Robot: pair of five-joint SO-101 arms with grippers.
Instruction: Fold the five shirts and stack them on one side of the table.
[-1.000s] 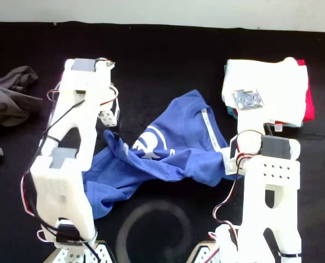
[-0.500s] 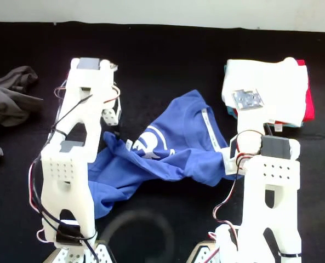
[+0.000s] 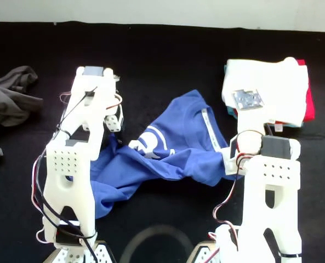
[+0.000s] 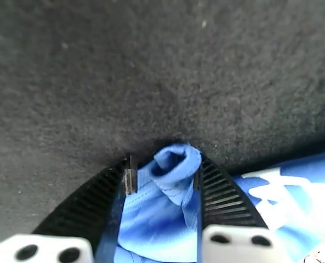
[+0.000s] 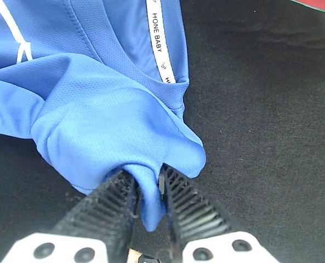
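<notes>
Two end effectors [image 4: 163,169] [image 5: 147,182] on blue shirt [image 3: 176,156]

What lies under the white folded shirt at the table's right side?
Under the white shirt, a red shirt and a teal edge show; the rest is covered.

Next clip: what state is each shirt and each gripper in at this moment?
blue shirt: unfolded, bunched, pinched at one end
left gripper: part open around the blue shirt
right gripper: shut on the blue shirt
grey shirt: crumpled, not folded
shirt stack: folded, white on top, red and teal edges beneath
</notes>
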